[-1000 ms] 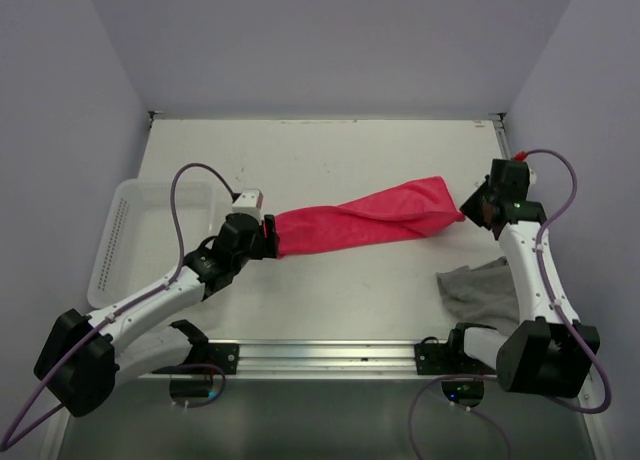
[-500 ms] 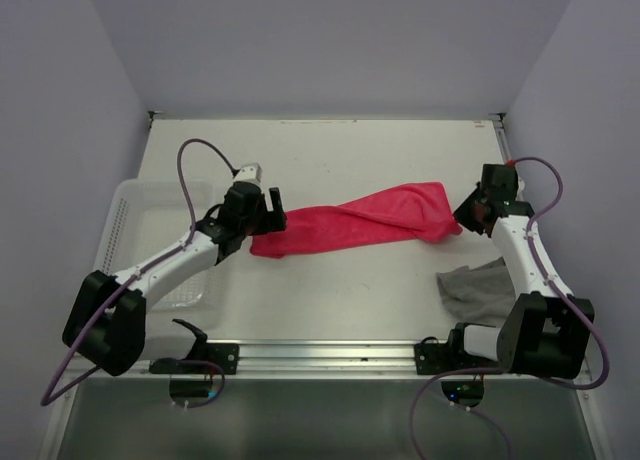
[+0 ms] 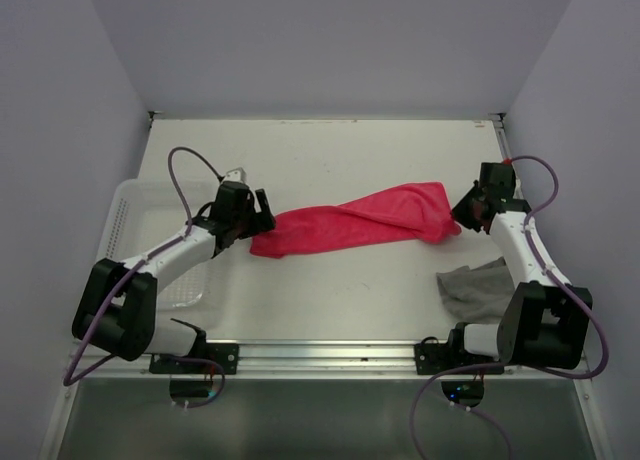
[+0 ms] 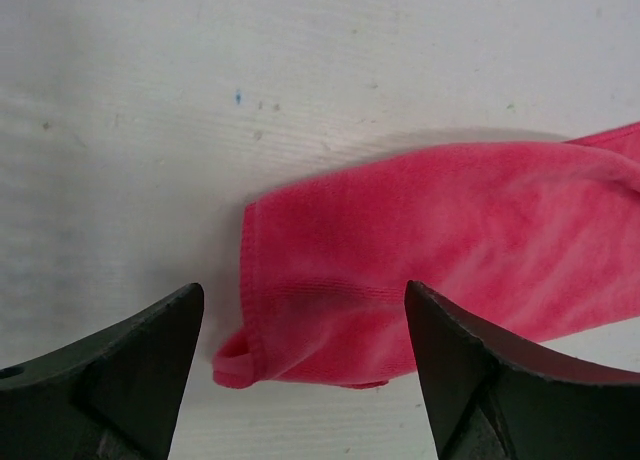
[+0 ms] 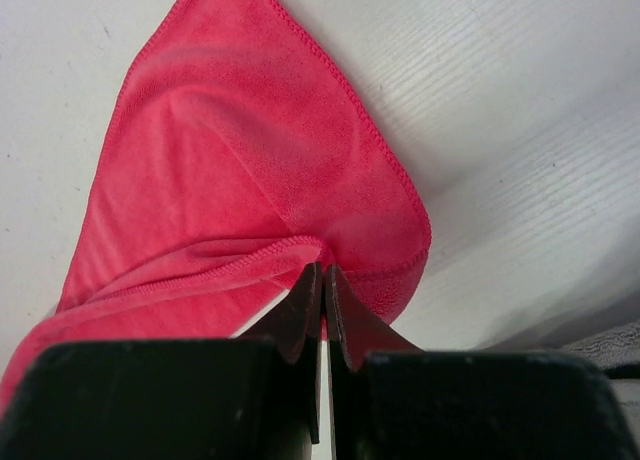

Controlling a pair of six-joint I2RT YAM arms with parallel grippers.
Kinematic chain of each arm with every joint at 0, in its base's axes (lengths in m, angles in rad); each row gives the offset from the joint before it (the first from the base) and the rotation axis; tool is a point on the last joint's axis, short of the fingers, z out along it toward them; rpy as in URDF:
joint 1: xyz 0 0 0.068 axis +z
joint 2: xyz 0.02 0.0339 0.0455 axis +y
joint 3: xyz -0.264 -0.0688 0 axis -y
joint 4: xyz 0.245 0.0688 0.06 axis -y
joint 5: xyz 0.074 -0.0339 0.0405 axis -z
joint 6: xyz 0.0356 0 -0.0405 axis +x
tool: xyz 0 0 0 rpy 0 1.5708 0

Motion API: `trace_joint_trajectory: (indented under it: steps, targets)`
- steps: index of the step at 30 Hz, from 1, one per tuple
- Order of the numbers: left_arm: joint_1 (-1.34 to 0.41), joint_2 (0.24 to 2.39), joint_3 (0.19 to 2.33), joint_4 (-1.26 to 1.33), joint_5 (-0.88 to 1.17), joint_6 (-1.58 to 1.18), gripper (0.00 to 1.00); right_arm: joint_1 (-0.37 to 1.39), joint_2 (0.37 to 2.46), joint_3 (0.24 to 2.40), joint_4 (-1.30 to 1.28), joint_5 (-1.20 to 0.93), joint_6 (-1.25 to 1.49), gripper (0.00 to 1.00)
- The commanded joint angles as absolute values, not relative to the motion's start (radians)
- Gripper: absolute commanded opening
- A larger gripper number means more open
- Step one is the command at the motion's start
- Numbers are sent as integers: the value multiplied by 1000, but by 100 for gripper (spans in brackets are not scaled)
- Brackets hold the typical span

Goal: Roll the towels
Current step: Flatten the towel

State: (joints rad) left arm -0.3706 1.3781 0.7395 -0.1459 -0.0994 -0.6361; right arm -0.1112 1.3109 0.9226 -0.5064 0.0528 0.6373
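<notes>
- Your left gripper sits left of centre in the top view, its fingers spread wide and holding nothing.
- The pink towel stretches as a twisted band across the middle of the table. In the left wrist view its left end lies flat between those spread fingers.
- Your right gripper is pressed together, pinching the pink towel's right corner.
- The grey towel lies crumpled at the lower right, beside the right arm.
- A white basket sits at the left edge.
</notes>
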Motion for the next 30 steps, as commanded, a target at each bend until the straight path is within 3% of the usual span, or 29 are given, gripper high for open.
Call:
trace_joint_trajectory:
  steps: [1, 5, 7, 8, 11, 15, 23, 30]
  targets:
    - [-328, 1394, 690, -114, -46, -678, 85, -109, 1313, 914, -471, 35, 638, 0]
    - [-308, 1434, 678, -66, -8, -678, 82, -107, 1321, 916, -469, 38, 635, 0]
    - [-304, 1428, 660, 33, 47, -686, 74, -107, 1324, 916, -465, 38, 634, 0]
    - [-301, 1411, 640, 53, 54, -696, 65, -109, 1322, 916, -465, 38, 632, 0]
    - [-299, 1387, 620, 124, 80, -703, 53, -109, 1322, 916, -466, 40, 632, 0]
    - [-296, 1417, 643, 133, 110, -698, 29, -107, 1321, 923, -469, 41, 630, 0]
    - [-288, 1405, 736, 83, 84, -597, 0, -107, 1342, 985, -505, 40, 626, 0]
    - [-250, 1492, 998, 12, 55, -537, 0, -107, 1489, 1259, -564, 23, 653, 0]
